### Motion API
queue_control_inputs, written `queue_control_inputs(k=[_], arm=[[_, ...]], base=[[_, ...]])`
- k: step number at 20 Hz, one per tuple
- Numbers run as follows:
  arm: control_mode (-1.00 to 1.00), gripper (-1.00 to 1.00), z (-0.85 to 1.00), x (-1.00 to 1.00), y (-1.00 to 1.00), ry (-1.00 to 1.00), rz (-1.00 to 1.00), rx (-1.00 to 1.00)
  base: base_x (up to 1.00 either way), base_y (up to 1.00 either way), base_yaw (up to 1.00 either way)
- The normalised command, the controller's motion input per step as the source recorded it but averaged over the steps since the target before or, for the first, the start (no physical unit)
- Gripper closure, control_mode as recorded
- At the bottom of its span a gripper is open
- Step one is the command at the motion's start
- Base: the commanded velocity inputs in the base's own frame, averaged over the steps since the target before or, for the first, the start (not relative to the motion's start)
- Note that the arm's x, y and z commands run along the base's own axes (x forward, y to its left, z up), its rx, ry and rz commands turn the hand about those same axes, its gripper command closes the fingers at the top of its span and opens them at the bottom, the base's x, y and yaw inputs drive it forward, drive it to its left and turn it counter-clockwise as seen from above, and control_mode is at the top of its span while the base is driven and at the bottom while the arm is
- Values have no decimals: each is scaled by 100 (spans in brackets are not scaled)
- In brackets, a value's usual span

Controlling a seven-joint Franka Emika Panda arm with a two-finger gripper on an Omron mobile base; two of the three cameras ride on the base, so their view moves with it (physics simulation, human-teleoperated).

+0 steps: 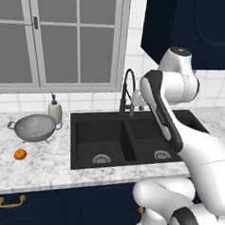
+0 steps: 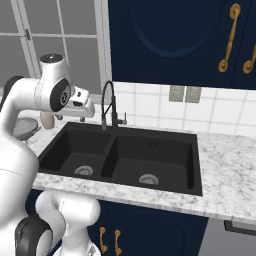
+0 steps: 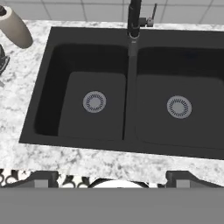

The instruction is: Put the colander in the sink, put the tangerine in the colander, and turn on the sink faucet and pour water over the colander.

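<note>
The grey colander stands on the marble counter left of the black double-basin sink. The small orange tangerine lies on the counter just in front of the colander. The black gooseneck sink faucet rises behind the divider between the basins, and no water runs from it. My gripper hangs above the sink's front rim and looks down into both basins. It is open wide, with nothing between its fingers. A sliver of the colander shows at the left edge of the hand view.
A beige soap dispenser stands behind the colander, near the sink's back left corner. A window sits above the counter on the left. Dark blue cabinets hang above on the right. Each basin has a silver drain.
</note>
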Motion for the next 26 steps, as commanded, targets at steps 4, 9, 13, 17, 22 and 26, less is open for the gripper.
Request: queue_control_inputs(k=[4, 9, 13, 17, 22, 26], arm=[[-100, -100, -18, -17, 61, 1, -12, 3], [-100, -100, -23, 2, 64, 8, -24, 9], [-100, -100, -26, 30, 61, 11, -32, 10], [-100, -100, -23, 35, 52, 19, -24, 11], [-100, -100, -20, 37, 50, 21, -16, 2], [-100, -100, -22, 37, 45, 13, -7, 0]], base=[[0, 0, 0], [0, 0, 0], [0, 0, 0], [0, 0, 0], [0, 0, 0], [0, 0, 0]])
